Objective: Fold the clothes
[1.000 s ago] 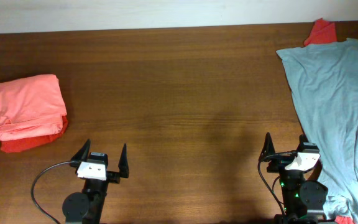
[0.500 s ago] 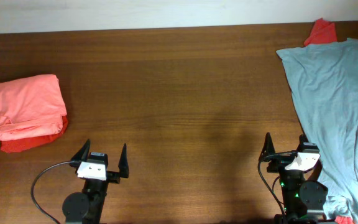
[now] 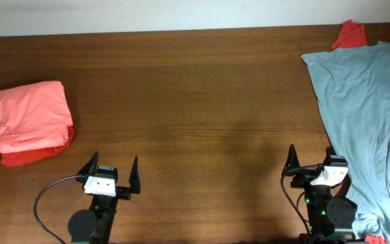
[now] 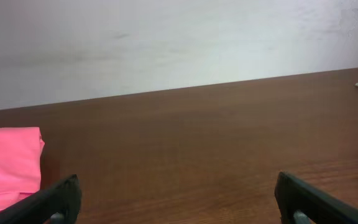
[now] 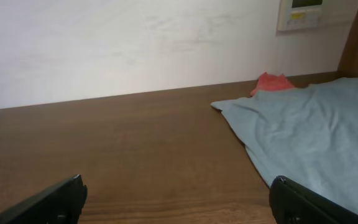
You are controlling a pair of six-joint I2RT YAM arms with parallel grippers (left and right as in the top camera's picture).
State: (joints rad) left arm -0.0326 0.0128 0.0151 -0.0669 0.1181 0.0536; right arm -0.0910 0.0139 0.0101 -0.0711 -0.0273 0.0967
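A folded salmon-pink shirt (image 3: 29,115) lies at the table's left edge on top of a red one (image 3: 26,157), whose edge shows beneath it. At the right a grey-blue shirt (image 3: 367,108) is spread out flat, with a red scrap of cloth (image 3: 349,34) peeking out at its far corner. My left gripper (image 3: 114,163) stands open near the front edge, right of the pink stack, holding nothing. My right gripper (image 3: 311,159) is open too, beside the grey-blue shirt's left hem. The left wrist view shows the left gripper (image 4: 178,186) over bare wood and the pink shirt (image 4: 8,162). The right wrist view shows the right gripper (image 5: 179,186) and the grey-blue shirt (image 5: 309,137).
The brown wooden table (image 3: 195,102) runs to a white wall at the back. A wall panel (image 5: 300,12) hangs above the far right corner. A black cable (image 3: 46,196) loops beside the left arm's base.
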